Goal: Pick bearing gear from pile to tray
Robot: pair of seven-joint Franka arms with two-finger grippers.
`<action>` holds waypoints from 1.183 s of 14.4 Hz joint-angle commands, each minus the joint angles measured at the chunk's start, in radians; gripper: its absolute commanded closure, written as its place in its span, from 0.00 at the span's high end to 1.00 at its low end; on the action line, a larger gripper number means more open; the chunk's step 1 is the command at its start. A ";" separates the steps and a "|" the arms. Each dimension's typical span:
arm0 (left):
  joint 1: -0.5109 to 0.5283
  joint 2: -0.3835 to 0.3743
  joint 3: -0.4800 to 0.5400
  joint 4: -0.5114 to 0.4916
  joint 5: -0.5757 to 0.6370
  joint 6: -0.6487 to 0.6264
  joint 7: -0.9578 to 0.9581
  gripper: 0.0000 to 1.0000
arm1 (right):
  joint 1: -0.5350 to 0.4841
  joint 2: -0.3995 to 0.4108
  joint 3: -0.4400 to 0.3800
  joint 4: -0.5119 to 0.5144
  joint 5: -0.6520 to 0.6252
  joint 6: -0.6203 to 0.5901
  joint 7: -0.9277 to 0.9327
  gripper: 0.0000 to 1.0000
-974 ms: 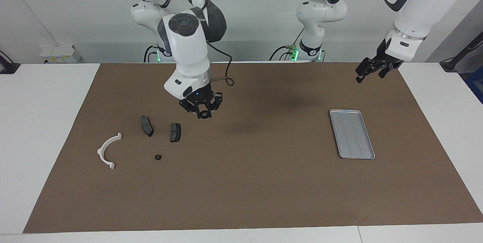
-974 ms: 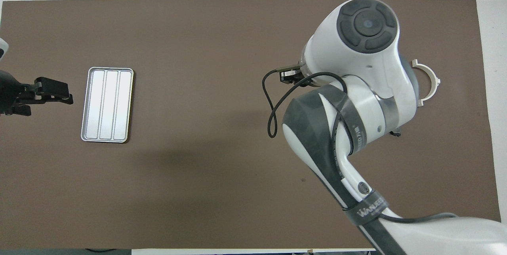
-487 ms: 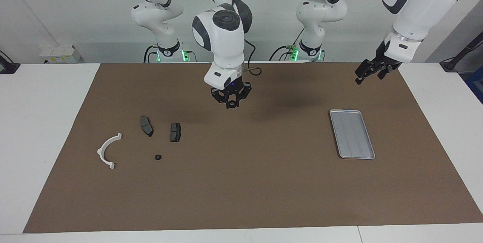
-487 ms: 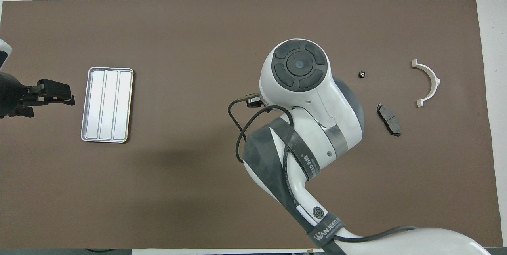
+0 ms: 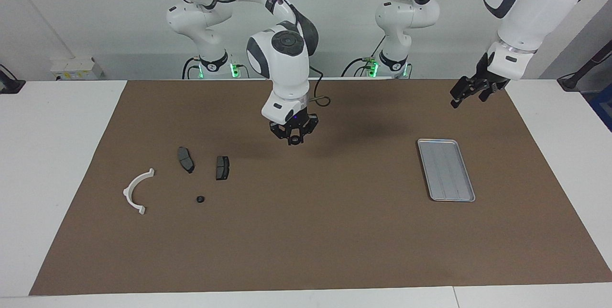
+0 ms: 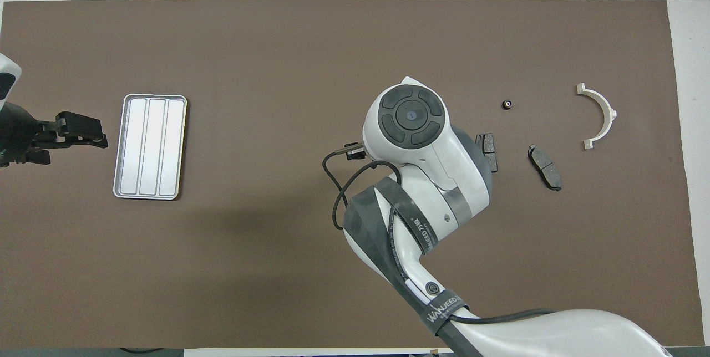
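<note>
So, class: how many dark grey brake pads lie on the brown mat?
2. One brake pad lies beside the white bracket; the other brake pad lies beside it, toward the tray's end. Both lie flat, apart.

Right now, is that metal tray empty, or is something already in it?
Empty. The tray shows only its bare ridged floor in both views; the small parts lie on the mat toward the right arm's end of the table.

Worktop (image 5: 48, 155) under a brown mat (image 5: 315, 231)

On the mat: tray (image 5: 446, 169) toward the left arm's end; bracket (image 5: 135, 192), two brake pads (image 5: 185, 159) (image 5: 222, 167) and a small black ring (image 5: 200, 199) toward the right arm's end.
</note>
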 commanded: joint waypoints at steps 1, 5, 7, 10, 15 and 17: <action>-0.004 -0.046 0.003 -0.057 -0.004 0.034 -0.004 1.00 | 0.005 0.002 0.003 -0.056 0.021 0.075 -0.009 0.11; -0.010 -0.048 0.003 -0.059 -0.004 0.031 -0.004 1.00 | 0.095 0.053 0.003 -0.050 0.069 0.143 0.102 0.13; -0.010 -0.048 0.003 -0.059 -0.004 0.031 -0.004 1.00 | 0.124 0.077 0.003 -0.047 0.055 0.180 0.107 0.13; -0.010 -0.048 0.003 -0.060 -0.004 0.034 -0.006 1.00 | 0.144 0.120 0.003 -0.048 0.043 0.219 0.109 0.13; -0.009 -0.049 0.003 -0.065 -0.004 0.034 -0.008 1.00 | 0.140 0.150 0.003 -0.061 0.023 0.256 0.098 0.15; -0.009 -0.049 0.003 -0.065 -0.004 0.036 -0.012 1.00 | 0.140 0.160 0.003 -0.062 0.023 0.269 0.101 0.19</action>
